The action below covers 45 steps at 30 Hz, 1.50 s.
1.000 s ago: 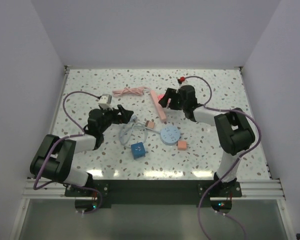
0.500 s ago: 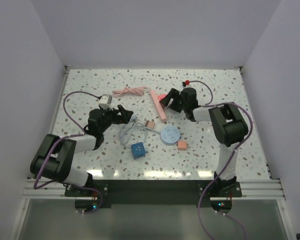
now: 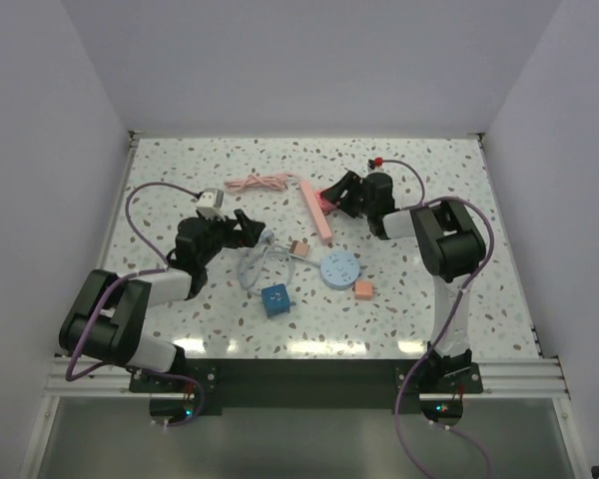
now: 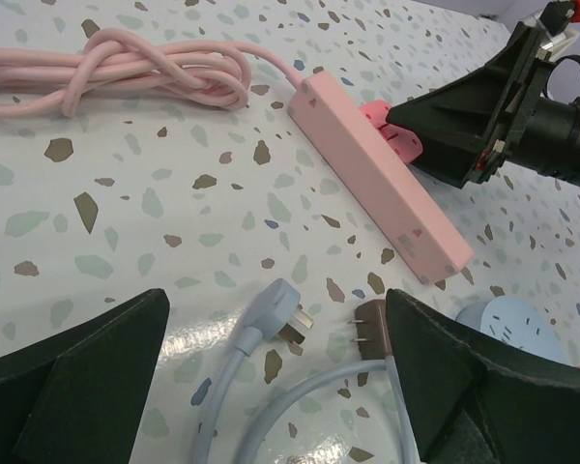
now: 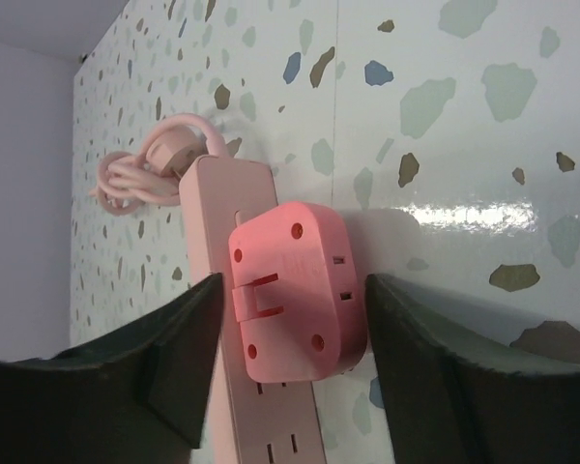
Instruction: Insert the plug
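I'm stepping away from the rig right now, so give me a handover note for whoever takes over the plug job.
Left gripper: open, above the light-blue plug and brown plug, holding nothing.
Right gripper: open, a finger on each side of the red plug, not closed on it.
Pink power strip lies flat; the red plug lies right beside it, prongs exposed.
Done: nothing is plugged in.
Left: grip a plug, line its prongs up with a socket, push it in.
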Available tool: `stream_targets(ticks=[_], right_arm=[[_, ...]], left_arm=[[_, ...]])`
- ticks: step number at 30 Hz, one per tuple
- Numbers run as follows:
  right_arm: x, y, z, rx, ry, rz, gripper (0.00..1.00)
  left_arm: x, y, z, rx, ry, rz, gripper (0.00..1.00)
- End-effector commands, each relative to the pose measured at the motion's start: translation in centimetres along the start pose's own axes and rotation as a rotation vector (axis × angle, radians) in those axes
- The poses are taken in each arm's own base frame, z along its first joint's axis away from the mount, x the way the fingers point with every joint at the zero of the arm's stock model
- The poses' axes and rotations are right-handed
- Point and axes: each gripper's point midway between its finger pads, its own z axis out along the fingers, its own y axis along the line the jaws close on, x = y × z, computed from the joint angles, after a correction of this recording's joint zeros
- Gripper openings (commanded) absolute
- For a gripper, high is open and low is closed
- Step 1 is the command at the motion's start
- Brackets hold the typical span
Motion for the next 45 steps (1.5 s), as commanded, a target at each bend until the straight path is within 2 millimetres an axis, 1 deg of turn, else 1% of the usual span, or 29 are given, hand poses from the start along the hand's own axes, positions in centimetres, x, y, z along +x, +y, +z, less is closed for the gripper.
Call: stream_targets(ticks=[1, 5, 8, 9, 12, 16, 21, 26, 29, 32, 33, 35, 36, 38, 43, 45], right_arm=[[-0.3, -0.1, 0.9, -0.008, -0.006, 0.027, 0.59], [-0.2, 0.3, 0.9, -0.033, -0.001, 0.029, 0.49], [-0.3, 0.9, 0.7, -0.069, -0.008, 0.035, 0.43], [-0.6, 1.4, 0.7, -0.091, -0.019, 0.037, 0.39], [-0.9, 2.1, 0.5, -0.124, -0.028, 0.029, 0.32], [-1.3, 2.9, 0.2, -0.147, -0.035, -0.005, 0.29], [-1.2, 3.7, 0.1, -0.183, -0.028, -0.027, 0.26], [-0.5, 4.8, 0.0, -0.206, -0.011, -0.076, 0.23], [0.4, 6.4, 0.0, -0.238, 0.005, -0.097, 0.22], [0.6, 7.5, 0.0, -0.255, 0.008, -0.120, 0.22], [1.1, 8.0, 0.0, -0.256, 0.017, -0.133, 0.22], [1.4, 8.6, -0.1, -0.257, 0.017, -0.158, 0.21], [1.7, 9.4, -0.3, -0.263, 0.022, -0.168, 0.21], [2.0, 10.1, -0.4, -0.262, 0.026, -0.189, 0.21], [2.5, 12.7, -0.8, -0.292, 0.026, -0.222, 0.21], [3.0, 13.2, -0.9, -0.277, 0.028, -0.258, 0.21]], left_arm=[[-1.7, -0.5, -0.2, 0.005, -0.051, 0.037, 1.00], [-1.8, -0.5, -0.3, 0.002, -0.055, 0.037, 1.00], [-1.8, -0.4, -0.3, -0.002, -0.054, 0.036, 1.00], [-1.7, -0.4, -0.4, -0.003, -0.052, 0.036, 1.00], [-1.8, -0.5, -0.5, -0.001, -0.056, 0.036, 1.00], [-1.8, -0.5, -0.5, -0.001, -0.055, 0.035, 1.00], [-1.7, -0.5, -0.5, -0.001, -0.053, 0.035, 1.00], [-1.8, -0.6, -0.5, 0.002, -0.055, 0.036, 1.00], [-1.8, -0.7, -0.6, 0.006, -0.057, 0.036, 1.00], [-1.9, -0.7, -0.7, 0.007, -0.060, 0.037, 1.00], [-1.9, -0.7, -0.7, 0.007, -0.060, 0.037, 1.00], [-2.0, -0.8, -0.8, 0.010, -0.063, 0.038, 1.00], [-2.1, -0.8, -0.8, 0.011, -0.066, 0.039, 1.00], [-2.0, -0.8, -0.8, 0.011, -0.064, 0.038, 1.00], [-1.8, -0.9, -0.6, 0.022, -0.060, 0.037, 1.00], [-1.8, -0.9, -0.6, 0.024, -0.060, 0.038, 1.00]])
